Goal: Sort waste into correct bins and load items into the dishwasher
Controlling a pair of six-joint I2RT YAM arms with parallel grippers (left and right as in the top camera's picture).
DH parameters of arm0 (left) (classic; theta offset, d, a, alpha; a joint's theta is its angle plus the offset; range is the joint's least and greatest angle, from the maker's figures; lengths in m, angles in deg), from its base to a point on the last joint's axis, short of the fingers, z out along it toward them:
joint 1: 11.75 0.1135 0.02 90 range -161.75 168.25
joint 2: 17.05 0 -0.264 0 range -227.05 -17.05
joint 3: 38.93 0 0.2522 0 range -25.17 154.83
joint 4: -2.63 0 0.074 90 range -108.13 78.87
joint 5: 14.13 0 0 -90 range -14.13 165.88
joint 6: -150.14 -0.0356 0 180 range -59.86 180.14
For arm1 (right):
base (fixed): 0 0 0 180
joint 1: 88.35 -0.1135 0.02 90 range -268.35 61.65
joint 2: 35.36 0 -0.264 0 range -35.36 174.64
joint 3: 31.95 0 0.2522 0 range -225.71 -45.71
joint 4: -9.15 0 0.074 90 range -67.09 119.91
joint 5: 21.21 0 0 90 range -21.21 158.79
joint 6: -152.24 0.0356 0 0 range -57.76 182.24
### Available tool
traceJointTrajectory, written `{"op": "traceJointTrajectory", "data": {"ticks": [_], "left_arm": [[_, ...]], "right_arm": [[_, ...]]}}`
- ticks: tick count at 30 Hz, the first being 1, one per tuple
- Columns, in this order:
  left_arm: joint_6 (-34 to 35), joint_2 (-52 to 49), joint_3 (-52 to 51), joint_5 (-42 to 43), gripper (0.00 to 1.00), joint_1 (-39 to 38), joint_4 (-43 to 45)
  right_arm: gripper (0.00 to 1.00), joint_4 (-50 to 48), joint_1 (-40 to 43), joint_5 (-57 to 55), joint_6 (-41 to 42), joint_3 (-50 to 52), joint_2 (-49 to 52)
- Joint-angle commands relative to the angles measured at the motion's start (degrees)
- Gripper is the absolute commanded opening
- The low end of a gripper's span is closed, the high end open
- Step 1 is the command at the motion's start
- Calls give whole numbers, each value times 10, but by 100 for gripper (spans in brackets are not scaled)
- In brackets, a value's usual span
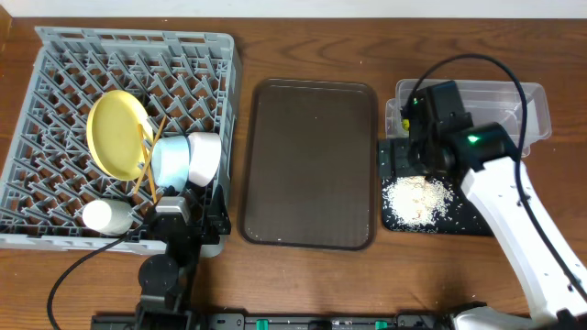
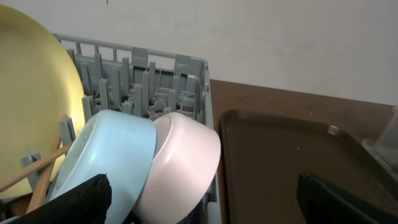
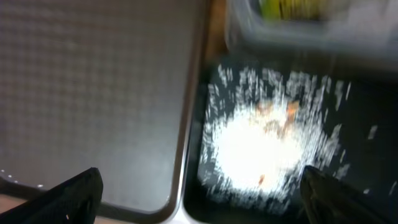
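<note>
The grey dish rack (image 1: pixel 55 82) holds the yellow plate (image 1: pixel 117 133), light blue bowl (image 1: pixel 170 158), a white bowl (image 1: pixel 204 156), a white cup (image 1: pixel 105 216) and the chopsticks (image 1: pixel 149 156). My left gripper (image 2: pixel 199 205) is open and empty beside the blue bowl (image 2: pixel 109 155) and white bowl (image 2: pixel 183 165). White rice scraps (image 1: pixel 417 197) lie in the black tray (image 1: pixel 477 220). The clear tub (image 1: pixel 532 105) holds the green-and-yellow wrapper (image 3: pixel 292 7). My right gripper (image 3: pixel 199 196) is open and empty above the rice (image 3: pixel 261 146), in a blurred view. The tissue is hidden.
The dark brown serving tray (image 1: pixel 307 165) lies between the rack and the bins; it also shows in the left wrist view (image 2: pixel 280 162) and the right wrist view (image 3: pixel 93 87). The right arm's cable loops over the clear tub.
</note>
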Motion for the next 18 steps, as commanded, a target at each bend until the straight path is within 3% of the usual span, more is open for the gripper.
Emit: {"op": "traceJointTrajectory", "data": {"ticks": [1, 9, 13, 18], "left_arm": [[-5, -1, -7, -5, 95, 2, -26], [-5, -1, -7, -5, 95, 2, -26], [-5, -1, -7, -5, 95, 2, -26], [-5, -1, -7, -5, 95, 2, -26]], "right_arm": [[99, -16, -2, -3, -116, -4, -70], [99, 5, -2, -124, -122, -4, -273], [99, 3, 1, -133, -138, 11, -346], [99, -77, 37, -125, -138, 101, -428]]}}
